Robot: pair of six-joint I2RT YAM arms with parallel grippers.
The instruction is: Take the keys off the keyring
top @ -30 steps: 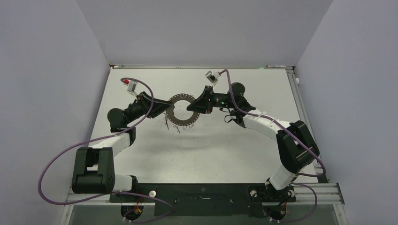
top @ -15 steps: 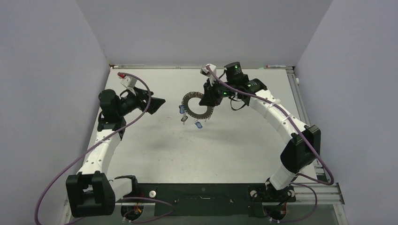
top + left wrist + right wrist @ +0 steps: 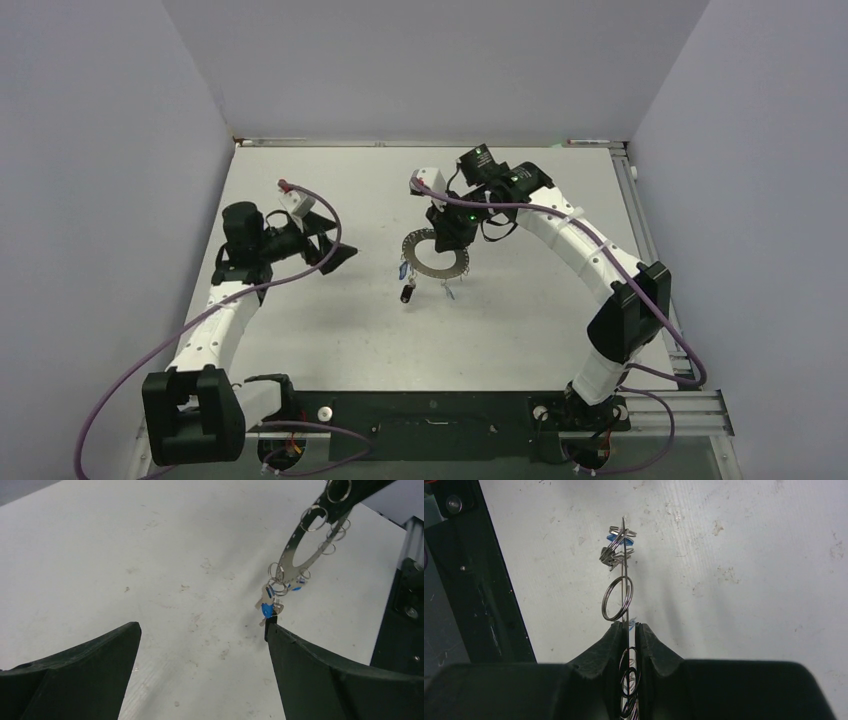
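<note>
Edgewise, the keyring (image 3: 291, 545) is clamped by the right gripper (image 3: 628, 626) above the table (image 3: 330, 330). Its plane is upright, with the keys (image 3: 267, 607) hung at its far, lower end. The left gripper (image 3: 202, 630) is held wide and empty, well apart.

The keyring (image 3: 300, 542) is gleaming silvery grey, its small loops shining a paler steel. Among the keys (image 3: 268, 609), two heads are showing bright blue while another is looking black. The left hand (image 3: 201, 627) and right hand (image 3: 628, 626) are appearing matt black. The tabletop (image 3: 150, 555) is showing white, speckled with faint grey scuffs. The cables (image 3: 110, 360) are showing purple, the arms (image 3: 580, 240) white with black joints.
</note>
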